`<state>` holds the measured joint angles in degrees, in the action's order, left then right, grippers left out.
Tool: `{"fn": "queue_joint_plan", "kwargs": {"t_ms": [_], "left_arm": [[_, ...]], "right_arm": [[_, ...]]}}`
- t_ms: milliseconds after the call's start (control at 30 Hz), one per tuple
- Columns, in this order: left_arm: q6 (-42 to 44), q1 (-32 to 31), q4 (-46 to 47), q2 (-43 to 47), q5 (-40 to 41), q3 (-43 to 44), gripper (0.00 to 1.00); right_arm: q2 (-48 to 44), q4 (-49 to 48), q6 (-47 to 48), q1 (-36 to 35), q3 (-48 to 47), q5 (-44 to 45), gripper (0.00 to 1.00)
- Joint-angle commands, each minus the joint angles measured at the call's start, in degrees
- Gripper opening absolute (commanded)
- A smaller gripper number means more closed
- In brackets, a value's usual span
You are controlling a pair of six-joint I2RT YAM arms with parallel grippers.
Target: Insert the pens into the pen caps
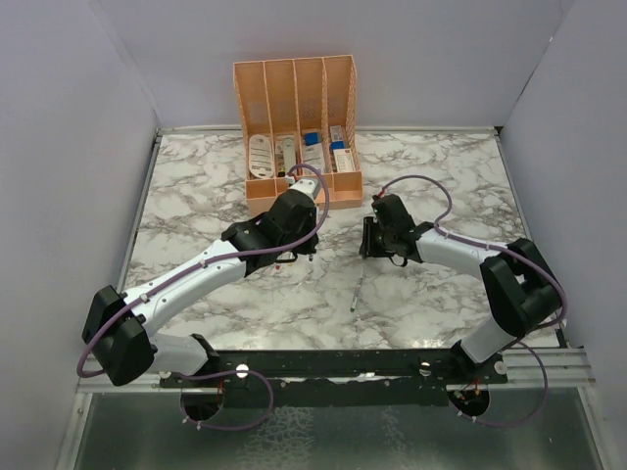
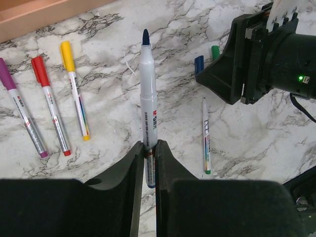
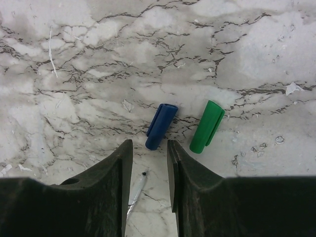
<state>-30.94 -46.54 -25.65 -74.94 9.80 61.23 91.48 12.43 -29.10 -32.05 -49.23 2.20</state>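
Observation:
My left gripper (image 2: 149, 145) is shut on the blue pen (image 2: 148, 89), whose bare blue tip points away from the wrist, above the table. The green pen (image 2: 206, 136) lies uncapped on the marble to its right; it also shows in the top view (image 1: 355, 292). The purple (image 2: 19, 108), red (image 2: 49, 106) and yellow (image 2: 74, 89) pens lie capped at the left. My right gripper (image 3: 149, 148) is open and empty, just short of the blue cap (image 3: 161, 126). The green cap (image 3: 207, 126) lies beside that cap. In the top view the left gripper (image 1: 304, 250) and right gripper (image 1: 370, 240) face each other.
A peach organiser (image 1: 297, 132) with white boxes and cards stands at the back, just behind the left wrist. The right gripper's black body (image 2: 247, 59) fills the upper right of the left wrist view. Grey walls enclose the marble table (image 1: 441, 166).

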Motion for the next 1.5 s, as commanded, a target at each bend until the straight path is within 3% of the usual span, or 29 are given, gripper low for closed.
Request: {"fn": "queue_joint_plan", "kwargs": {"t_ms": [0, 900, 1200, 1467], "left_arm": [[-0.53, 0.23, 1.66, 0.5, -1.36, -0.47, 0.0], [-0.01, 0.23, 1.95, -0.78, -2.26, 0.17, 0.0], [0.91, 0.3, 1.92, -1.93, -1.85, 1.59, 0.0], [1.37, 0.31, 1.89, -2.72, -2.08, 2.23, 0.0]], "right_arm": [[1.03, -0.23, -0.93, -0.49, -1.17, 0.29, 0.34], [8.42, 4.47, 0.13, -0.64, -6.59, 4.25, 0.34], [10.86, 9.65, 2.01, -1.56, -7.44, 9.69, 0.28], [12.36, 12.07, 2.13, -3.18, -7.32, 10.81, 0.18]]}}
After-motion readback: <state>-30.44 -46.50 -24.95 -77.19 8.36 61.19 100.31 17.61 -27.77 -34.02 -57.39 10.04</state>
